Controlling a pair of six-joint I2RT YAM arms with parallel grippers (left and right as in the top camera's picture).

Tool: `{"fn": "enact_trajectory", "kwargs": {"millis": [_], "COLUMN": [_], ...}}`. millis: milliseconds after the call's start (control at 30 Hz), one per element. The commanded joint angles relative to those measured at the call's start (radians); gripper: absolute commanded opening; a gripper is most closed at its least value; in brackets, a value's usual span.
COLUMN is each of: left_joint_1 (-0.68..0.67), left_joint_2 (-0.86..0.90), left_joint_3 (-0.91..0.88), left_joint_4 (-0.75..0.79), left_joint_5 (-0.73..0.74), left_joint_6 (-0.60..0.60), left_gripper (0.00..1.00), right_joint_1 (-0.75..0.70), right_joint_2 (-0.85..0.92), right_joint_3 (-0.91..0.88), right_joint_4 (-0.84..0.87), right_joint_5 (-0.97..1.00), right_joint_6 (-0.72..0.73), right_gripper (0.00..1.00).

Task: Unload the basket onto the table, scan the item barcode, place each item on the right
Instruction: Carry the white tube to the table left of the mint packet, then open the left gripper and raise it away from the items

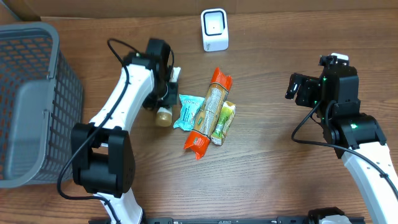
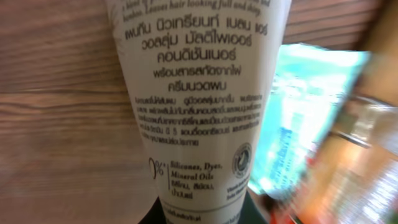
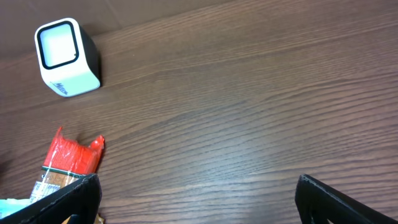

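L gripper (image 1: 166, 92) on tube (image 2: 193, 143), label (image 2: 189, 56) wrist-cam only

Brown wood-grain worktop (image 1: 273, 168). Grey mesh basket (image 1: 62, 81), upper left. White scanner (image 1: 214, 29), top centre. Pale tube (image 2: 193, 112) with dark print. Centre: teal packet (image 1: 188, 112), orange-red packet (image 1: 208, 115) with a tan middle, yellow-green packet (image 1: 223, 121).

Work surface: brown wood-grain table (image 1: 280, 180). At the left edge stands a grey mesh basket (image 1: 62, 93). At far centre the white scanner (image 1: 214, 29) stands upright, well apart from the other items. At centre three packets lie side by side, touching: teal packet (image 1: 188, 112), long orange-ended packet (image 1: 210, 112), green packet (image 1: 224, 120). Just left of the teal packet is the beige end of the tube in the left gripper, partly hidden. The white printed tube (image 2: 199, 93) shows against the wood; contact with the surface cannot be confirmed
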Motion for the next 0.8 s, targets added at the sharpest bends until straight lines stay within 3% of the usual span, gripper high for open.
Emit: {"fn": "enact_trajectory", "kwargs": {"millis": [0, 100, 133, 200, 533, 667, 700, 767], "left_joint_1": [0.003, 0.003, 0.002, 0.002, 0.001, 0.001, 0.001, 0.001], "left_joint_2": [-0.027, -0.027, -0.027, -0.027, -0.208, -0.318, -0.347, -0.387], "left_joint_3": [-0.110, -0.156, -0.156, -0.154, 0.137, 0.271, 0.296, 0.306], "left_joint_4": [0.108, 0.164, 0.166, 0.167, 0.015, 0.005, 0.012, 0.035], "left_joint_5": [0.031, 0.067, 0.066, 0.066, 0.124, 0.124, 0.123, 0.123], "left_joint_6": [0.016, 0.034, 0.034, 0.038, 0.002, 0.002, 0.002, 0.002], "left_gripper": [0.07, 0.48, 0.53, 0.60, 0.66, 0.83, 1.00, 1.00], "right_joint_1": [-0.003, -0.003, -0.003, -0.003, -0.003, -0.003, -0.003, -0.003], "right_joint_2": [-0.003, -0.003, -0.003, -0.003, -0.003, -0.003, -0.003, -0.003], "right_joint_3": [0.021, 0.021, 0.021, 0.021, 0.021, 0.021, 0.021, 0.021], "right_joint_4": [0.005, 0.005, 0.005, 0.005, 0.005, 0.005, 0.005, 0.005], "right_joint_5": [0.011, 0.011, 0.011, 0.011, 0.011, 0.011, 0.011, 0.011], "right_joint_6": [0.005, 0.005, 0.005, 0.005, 0.005, 0.005, 0.005, 0.005], "right_gripper": [1.00, 1.00, 1.00, 1.00, 1.00, 1.00, 1.00, 1.00]}}
